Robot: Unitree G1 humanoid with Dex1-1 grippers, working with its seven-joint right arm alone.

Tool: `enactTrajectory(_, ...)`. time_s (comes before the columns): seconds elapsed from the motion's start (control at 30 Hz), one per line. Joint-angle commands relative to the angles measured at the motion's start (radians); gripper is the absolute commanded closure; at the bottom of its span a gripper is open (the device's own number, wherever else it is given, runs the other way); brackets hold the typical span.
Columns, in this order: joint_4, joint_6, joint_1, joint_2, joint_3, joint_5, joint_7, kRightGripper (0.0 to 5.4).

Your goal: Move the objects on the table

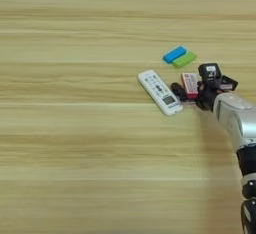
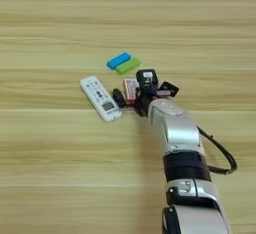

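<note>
On the table [image 1: 75,143] a small blue block [image 1: 174,54] and a green block [image 1: 184,59] lie side by side, touching, at the right. Just below them lies a flat red piece with a white label [image 1: 190,84]. My right gripper [image 1: 192,81] comes in from the lower right and stands open around the red piece. One black finger [image 1: 177,91] lies at the piece's left edge, the other [image 1: 209,73] at its right. The silver forearm [image 2: 172,123] runs down to the bottom edge.
A white remote [image 1: 160,92] lies slanted just left of the gripper, its lower end close to the left finger. A black cable [image 2: 220,153] loops out beside the forearm.
</note>
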Motion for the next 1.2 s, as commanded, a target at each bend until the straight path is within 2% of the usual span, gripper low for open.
enactTrajectory(0.03, -0.021, 0.004, -0.084, -0.030, -0.020, 0.021, 0.004, 0.05)
enactTrajectory(0.23, 0.000, 0.034, -0.099, -0.029, -0.035, 0.044, 0.019, 0.05)
enactTrajectory(0.57, 0.013, 0.045, -0.106, -0.036, -0.026, 0.048, 0.019, 1.23)
enactTrajectory(1.0, 0.019, 0.046, -0.106, -0.042, -0.012, 0.044, 0.014, 3.11)
enactTrajectory(1.2, 0.018, 0.043, -0.106, -0.040, -0.012, 0.045, 0.013, 3.31)
